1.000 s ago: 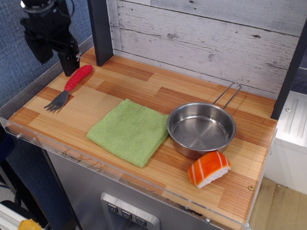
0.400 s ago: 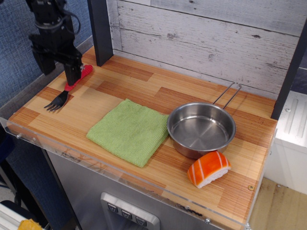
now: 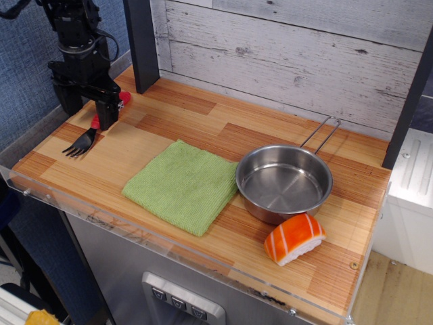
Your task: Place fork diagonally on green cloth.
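The wooden surface (image 3: 203,128) is carrying everything, and the black jaws (image 3: 88,112) are hanging low over its far left corner. They are standing apart, one finger on each side of the fork's red handle, and whether the fingers are touching it I cannot tell; they are not visibly clamped on it.

The cloth (image 3: 181,184) is lying flat well to the right of the jaws and nearer the front edge, with nothing on it. The pan (image 3: 284,183) is sitting further right again, touching or just beside the cloth's right corner, its wire handle pointing toward the back wall. The sushi (image 3: 294,238) is resting just in front of the pan.

The fork (image 3: 86,137) is lying on the surface directly under the jaws, its handle passing between them and its grey tines sticking out toward the front left, well apart from the cloth.
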{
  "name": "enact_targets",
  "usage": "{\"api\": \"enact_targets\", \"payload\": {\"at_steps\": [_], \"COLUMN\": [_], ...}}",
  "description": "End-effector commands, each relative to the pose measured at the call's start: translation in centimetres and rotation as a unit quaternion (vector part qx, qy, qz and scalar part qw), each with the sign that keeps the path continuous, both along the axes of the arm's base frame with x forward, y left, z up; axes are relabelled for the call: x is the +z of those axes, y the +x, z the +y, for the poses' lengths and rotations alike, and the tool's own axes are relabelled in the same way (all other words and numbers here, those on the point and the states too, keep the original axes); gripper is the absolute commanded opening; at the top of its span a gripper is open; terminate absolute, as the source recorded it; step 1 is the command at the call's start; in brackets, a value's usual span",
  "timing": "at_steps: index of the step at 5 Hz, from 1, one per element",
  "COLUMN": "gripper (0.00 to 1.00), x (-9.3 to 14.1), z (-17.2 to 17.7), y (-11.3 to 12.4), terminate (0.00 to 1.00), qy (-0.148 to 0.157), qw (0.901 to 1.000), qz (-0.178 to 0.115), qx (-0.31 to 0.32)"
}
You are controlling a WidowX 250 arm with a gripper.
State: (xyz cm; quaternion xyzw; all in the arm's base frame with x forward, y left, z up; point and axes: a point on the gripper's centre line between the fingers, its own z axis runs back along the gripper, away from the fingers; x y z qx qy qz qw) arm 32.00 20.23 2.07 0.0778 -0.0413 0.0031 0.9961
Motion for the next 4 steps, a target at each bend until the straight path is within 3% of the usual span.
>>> {"api": "enact_targets", "payload": {"at_steps": [1, 4], "gripper": [0.0, 0.0], "x": [0.49, 0.58], "z": [-0.19, -0.54], "y": [0.41, -0.22], "terminate": [0.0, 0.0], "qy": [0.013, 0.019], "qw": [0.9998, 0.9995], "qz": [-0.014, -0.019], "qx": [-0.007, -0.019]}}
